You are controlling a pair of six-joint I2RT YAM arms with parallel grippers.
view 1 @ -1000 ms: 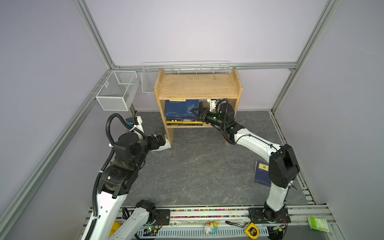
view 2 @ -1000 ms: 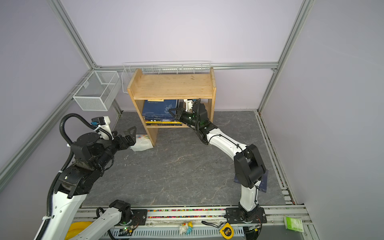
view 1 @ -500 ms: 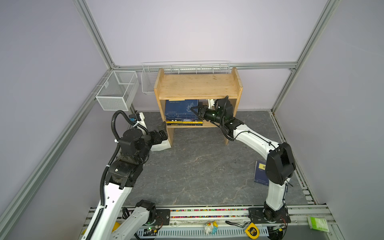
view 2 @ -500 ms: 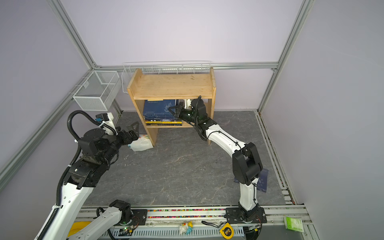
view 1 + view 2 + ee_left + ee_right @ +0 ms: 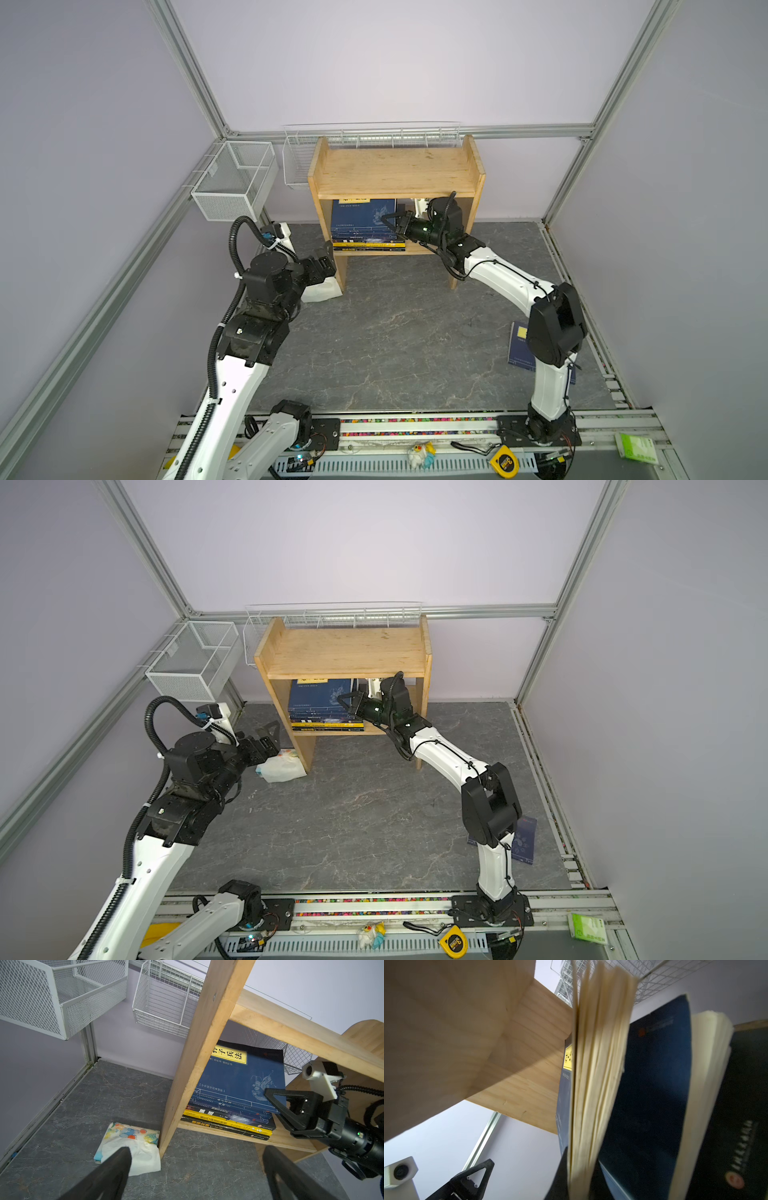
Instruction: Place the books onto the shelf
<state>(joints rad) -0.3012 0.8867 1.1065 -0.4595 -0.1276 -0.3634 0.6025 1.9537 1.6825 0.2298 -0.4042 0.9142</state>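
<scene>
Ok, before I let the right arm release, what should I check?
1. Right gripper shut on the top navy book: ok.
2. That book flat on the stack: not ok, tilted up.
3. Left gripper open, empty: ok.
4. Nothing left to shelve: not ok, a loose navy book lies on the floor.
5. Floral packet off the shelf: ok, on the floor.

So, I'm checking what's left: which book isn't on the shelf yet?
The navy book lying alone on the grey floor; the other books are all inside the wooden shelf.
</scene>
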